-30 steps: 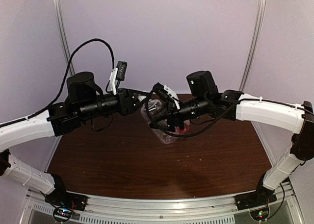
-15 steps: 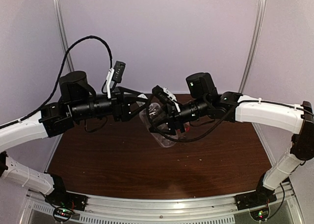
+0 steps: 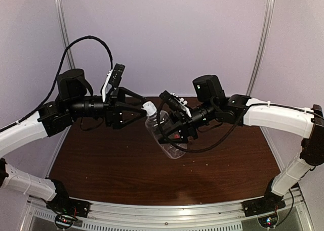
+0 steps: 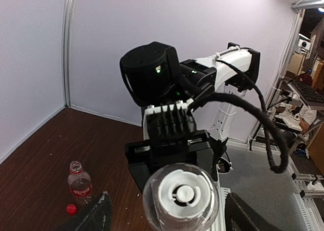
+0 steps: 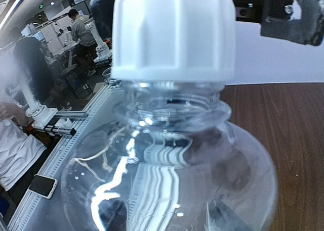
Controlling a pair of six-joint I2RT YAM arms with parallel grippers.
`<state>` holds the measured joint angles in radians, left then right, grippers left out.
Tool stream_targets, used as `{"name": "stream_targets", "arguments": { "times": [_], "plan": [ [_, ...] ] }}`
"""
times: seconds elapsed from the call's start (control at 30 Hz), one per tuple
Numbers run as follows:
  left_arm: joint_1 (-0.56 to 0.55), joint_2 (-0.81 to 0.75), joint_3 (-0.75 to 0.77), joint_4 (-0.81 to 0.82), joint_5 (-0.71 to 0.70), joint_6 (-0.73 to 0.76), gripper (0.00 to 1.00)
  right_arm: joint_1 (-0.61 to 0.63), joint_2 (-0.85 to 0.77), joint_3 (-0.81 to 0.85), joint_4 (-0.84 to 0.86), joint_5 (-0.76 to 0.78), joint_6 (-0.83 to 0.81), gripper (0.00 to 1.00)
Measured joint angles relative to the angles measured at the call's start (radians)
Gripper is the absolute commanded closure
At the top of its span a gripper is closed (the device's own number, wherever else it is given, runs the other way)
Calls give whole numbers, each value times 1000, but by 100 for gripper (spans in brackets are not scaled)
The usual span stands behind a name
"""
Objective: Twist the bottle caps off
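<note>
Left gripper (image 3: 140, 107): backed off white cap (image 3: 149, 108) since a second ago, fingers spread, cap just ahead. Right gripper (image 3: 171, 132): clamped round plain bottle (image 3: 175, 149). Left wrist view only: uncapped labelled bottle (image 4: 79, 183), red cap (image 4: 71, 209) beside it, below-left.

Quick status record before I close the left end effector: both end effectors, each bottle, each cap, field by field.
left end effector: open, fingers either side of the white cap, not gripping it
right end effector: shut on the tall bottle
tall bottle: clear, unlabelled, held in the air, tilted, neck toward the left end effector
white cap: on the tall bottle
short bottle: red label, upright on the table, no cap on it
red cap: on the table beside the short bottle
</note>
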<state>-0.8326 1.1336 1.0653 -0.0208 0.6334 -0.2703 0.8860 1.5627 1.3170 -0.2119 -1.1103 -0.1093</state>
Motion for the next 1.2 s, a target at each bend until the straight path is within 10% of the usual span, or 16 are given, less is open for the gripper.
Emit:
{"name": "stream_targets", "arguments": {
  "times": [0.63, 1.03, 1.2],
  "plan": [
    [22, 149, 7, 326, 384, -122, 39, 0, 5, 0, -3, -170, -16, 61],
    [22, 153, 2, 349, 375, -142, 79, 0, 8, 0, 5, -153, -5, 61],
    [6, 83, -12, 224, 148, -148, 83, -2, -3, 0, 23, -20, 30, 61]
  ]
}}
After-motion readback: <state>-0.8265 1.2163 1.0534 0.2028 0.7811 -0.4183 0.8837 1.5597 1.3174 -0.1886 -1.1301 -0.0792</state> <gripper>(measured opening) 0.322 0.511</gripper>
